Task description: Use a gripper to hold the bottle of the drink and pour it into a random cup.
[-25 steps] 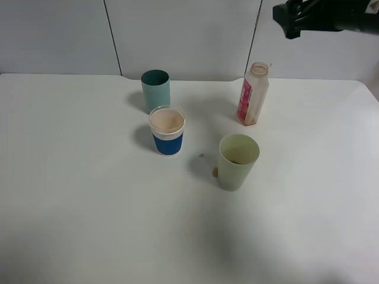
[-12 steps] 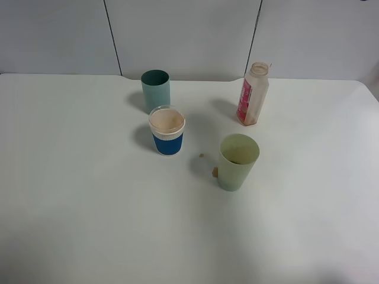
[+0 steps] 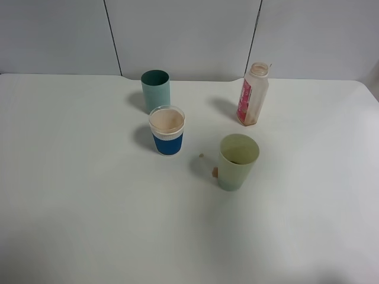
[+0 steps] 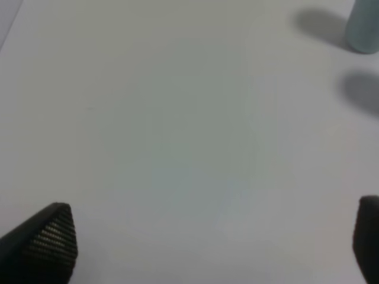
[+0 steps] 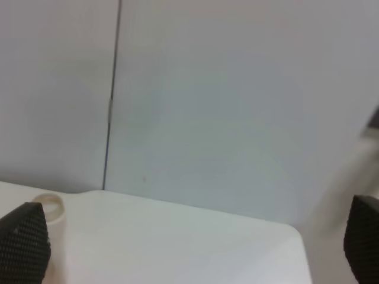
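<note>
**Bottle parked upright, both tools empty**

Left tool [image 4: 207,236]: fingers spread over bare surface [image 3: 89,207]. Left to right: teal cup [image 3: 156,90], blue-sleeved cup [image 3: 167,130] holding brown drink [image 3: 167,120], yellow-green cup [image 3: 238,161], then bottle [image 3: 253,93] upright behind it, well apart. Right tool [image 5: 195,236]: spread, gripping nothing, bottle's neck just beside one finger.

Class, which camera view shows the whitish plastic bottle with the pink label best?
The exterior high view: the whitish plastic bottle with the pink label stands upright there, whole and unobstructed. The right wrist view shows only what looks like its round open neck beside a fingertip. The left wrist view does not show it.
</note>
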